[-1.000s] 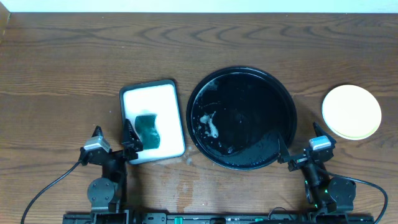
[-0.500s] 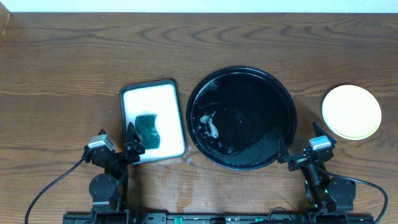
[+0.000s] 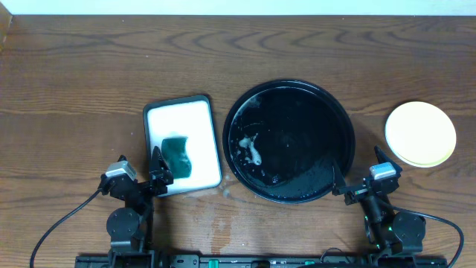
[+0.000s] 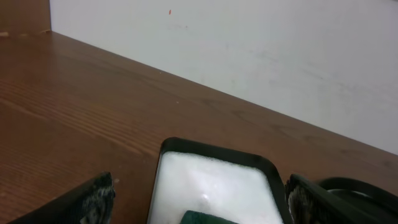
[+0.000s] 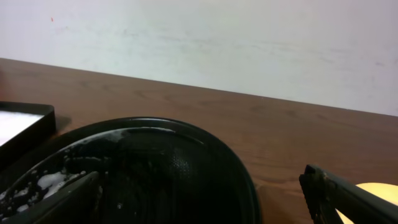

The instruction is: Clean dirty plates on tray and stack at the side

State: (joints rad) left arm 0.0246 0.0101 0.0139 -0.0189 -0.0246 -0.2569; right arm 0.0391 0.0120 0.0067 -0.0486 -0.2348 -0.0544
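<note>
The round black tray (image 3: 301, 112) sits at mid table with white foam smears on its left half and no plate on it. A pale yellow plate (image 3: 420, 132) lies to its right on the wood; no red smear shows on it, and no mint green plates can be made out. My left gripper (image 3: 137, 168) is open and empty at the near end of the white rectangular tray. My right gripper (image 3: 360, 173) is open and empty by the black tray's near right rim. The right wrist view shows the black tray (image 5: 186, 162) and the plate's edge (image 5: 380, 189).
A white rectangular dark-rimmed tray (image 3: 178, 117) left of the black tray holds a dark green sponge (image 3: 177, 155). It also shows in the left wrist view (image 4: 211, 180) between my open fingers (image 4: 199, 208). A pale wall runs behind the table.
My left gripper drew back slightly toward the table's front edge a second ago and has been still since. The right arm, tray and plate have not moved.
</note>
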